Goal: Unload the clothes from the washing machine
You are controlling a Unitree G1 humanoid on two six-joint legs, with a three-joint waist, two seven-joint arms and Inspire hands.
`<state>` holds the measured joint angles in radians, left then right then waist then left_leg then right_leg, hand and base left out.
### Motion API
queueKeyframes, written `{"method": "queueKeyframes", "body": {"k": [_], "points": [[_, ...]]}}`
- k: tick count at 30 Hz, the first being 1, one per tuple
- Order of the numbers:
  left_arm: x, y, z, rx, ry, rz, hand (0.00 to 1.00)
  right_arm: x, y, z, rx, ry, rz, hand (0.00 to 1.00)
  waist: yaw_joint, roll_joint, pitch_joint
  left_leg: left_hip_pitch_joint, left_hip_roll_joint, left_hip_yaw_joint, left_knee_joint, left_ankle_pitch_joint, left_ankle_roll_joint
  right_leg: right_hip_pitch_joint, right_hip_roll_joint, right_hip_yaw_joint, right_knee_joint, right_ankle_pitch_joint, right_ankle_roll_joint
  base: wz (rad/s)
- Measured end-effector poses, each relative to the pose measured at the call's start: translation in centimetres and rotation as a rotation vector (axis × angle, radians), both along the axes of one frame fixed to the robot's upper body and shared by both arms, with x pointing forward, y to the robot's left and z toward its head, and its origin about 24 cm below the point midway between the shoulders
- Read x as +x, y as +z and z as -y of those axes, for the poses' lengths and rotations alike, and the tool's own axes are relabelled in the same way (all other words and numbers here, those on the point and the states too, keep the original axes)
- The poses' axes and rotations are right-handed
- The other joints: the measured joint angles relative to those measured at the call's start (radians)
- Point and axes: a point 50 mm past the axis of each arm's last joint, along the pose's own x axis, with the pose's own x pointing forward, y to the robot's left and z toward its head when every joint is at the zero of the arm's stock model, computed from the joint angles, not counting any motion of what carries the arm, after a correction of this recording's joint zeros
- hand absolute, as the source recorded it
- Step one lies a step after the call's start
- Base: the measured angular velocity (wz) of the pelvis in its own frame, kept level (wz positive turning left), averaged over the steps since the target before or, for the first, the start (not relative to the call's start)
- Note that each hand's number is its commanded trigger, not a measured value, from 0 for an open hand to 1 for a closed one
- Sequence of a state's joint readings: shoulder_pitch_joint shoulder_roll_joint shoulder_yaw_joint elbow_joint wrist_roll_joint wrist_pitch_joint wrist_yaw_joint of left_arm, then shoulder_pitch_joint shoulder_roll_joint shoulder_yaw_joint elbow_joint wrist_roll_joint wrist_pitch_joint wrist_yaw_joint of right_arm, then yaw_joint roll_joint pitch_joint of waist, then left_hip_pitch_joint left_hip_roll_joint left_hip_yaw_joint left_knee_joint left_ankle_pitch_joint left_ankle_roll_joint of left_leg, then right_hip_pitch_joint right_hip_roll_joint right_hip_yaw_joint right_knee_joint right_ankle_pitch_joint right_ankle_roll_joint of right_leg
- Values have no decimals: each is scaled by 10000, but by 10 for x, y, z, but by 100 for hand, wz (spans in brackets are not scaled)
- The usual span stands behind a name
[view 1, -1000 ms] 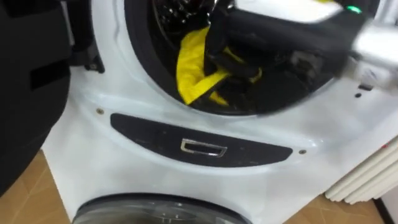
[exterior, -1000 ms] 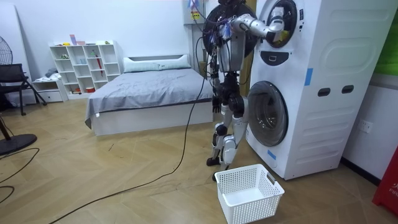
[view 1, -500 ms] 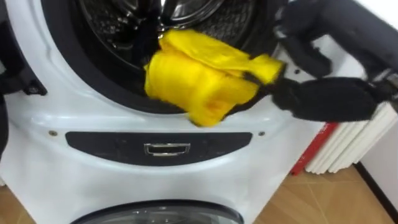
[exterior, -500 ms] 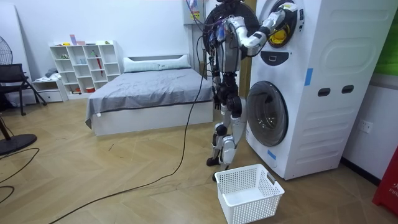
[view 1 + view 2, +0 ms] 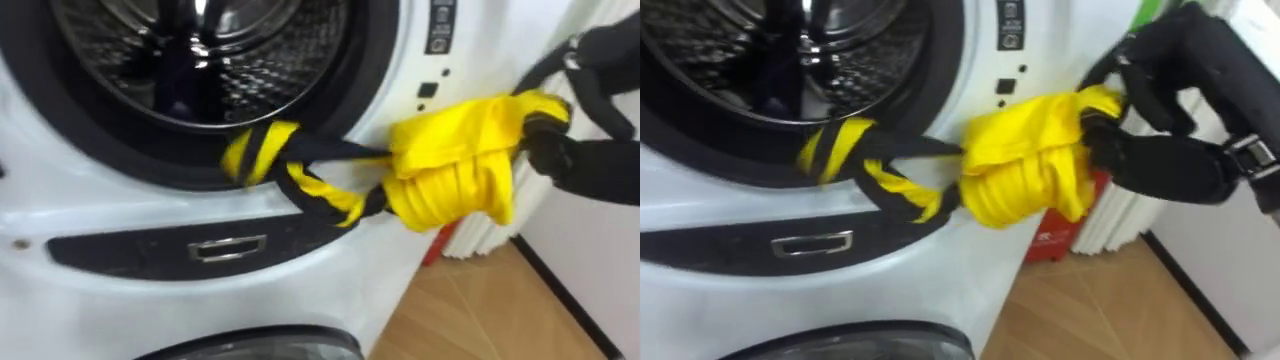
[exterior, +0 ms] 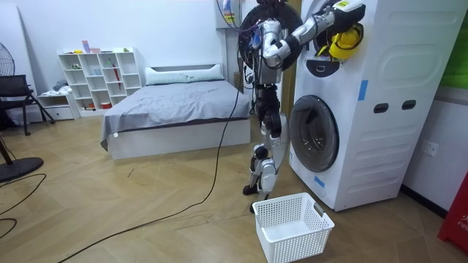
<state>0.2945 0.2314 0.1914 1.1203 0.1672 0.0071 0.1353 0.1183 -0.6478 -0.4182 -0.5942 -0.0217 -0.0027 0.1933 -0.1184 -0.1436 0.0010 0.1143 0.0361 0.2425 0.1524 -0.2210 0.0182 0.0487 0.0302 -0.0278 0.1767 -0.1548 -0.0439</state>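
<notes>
A yellow and black garment (image 5: 450, 165) hangs in front of the upper washing machine (image 5: 300, 290), bunched at the right of the open drum (image 5: 200, 60). A twisted yellow and black strand (image 5: 290, 170) trails from the bundle back over the drum's lower rim. My right hand (image 5: 580, 165) is shut on the bundle's right end, level with the drum. The right eye view shows the same garment (image 5: 1025, 165) and the same hand (image 5: 1160, 160). In the room view I stand facing the stacked machines with the raised arm holding the garment (image 6: 344, 42) beside the top drum.
Below the drum is a dark panel with a chrome handle (image 5: 225, 247), then the lower machine's round door (image 5: 250, 345). A white laundry basket (image 6: 292, 226) sits on the wooden floor by my feet. A white ribbed unit (image 5: 480, 235) and a red object (image 5: 1050, 235) stand to the right.
My right hand has drawn the yellow garment out of the drum and off to the right. The head camera has swung right as well.
</notes>
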Motion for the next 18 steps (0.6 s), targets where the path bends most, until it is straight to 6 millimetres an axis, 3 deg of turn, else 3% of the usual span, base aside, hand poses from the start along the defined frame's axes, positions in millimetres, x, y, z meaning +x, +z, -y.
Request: {"method": "queueKeyframes", "body": {"k": [5, 11, 15, 18], "points": [[7, 0, -1, -65, -62, 135, 0, -3, -8, 6, -10, -685, -31, 100, -374, 46, 27, -76, 96, 442, 35, -121, 0, -355, 125, 464, 136, 65, 15, -32], [23, 4, -11, 138, -338, 435, 0, -3, -28, 26, 646, -1527, -993, 100, -458, 44, 37, 19, 261, 1576, 62, -232, -68, -662, 393, 1448, 307, 198, 8, -51], [36, 5, -13, 160, -648, 634, 0, 0, -36, 36, 1339, -1680, -1438, 100, -895, 51, 51, 4, 392, 2187, 120, -363, -97, -1056, 610, 1999, 398, 359, 0, -46], [40, 3, -11, 18, -889, 504, 0, 0, -36, 38, 1544, -1648, -1467, 100, -1088, 145, 117, -26, 454, 2612, 214, -465, -145, -1254, 745, 2251, 637, 375, -7, -54]]}}
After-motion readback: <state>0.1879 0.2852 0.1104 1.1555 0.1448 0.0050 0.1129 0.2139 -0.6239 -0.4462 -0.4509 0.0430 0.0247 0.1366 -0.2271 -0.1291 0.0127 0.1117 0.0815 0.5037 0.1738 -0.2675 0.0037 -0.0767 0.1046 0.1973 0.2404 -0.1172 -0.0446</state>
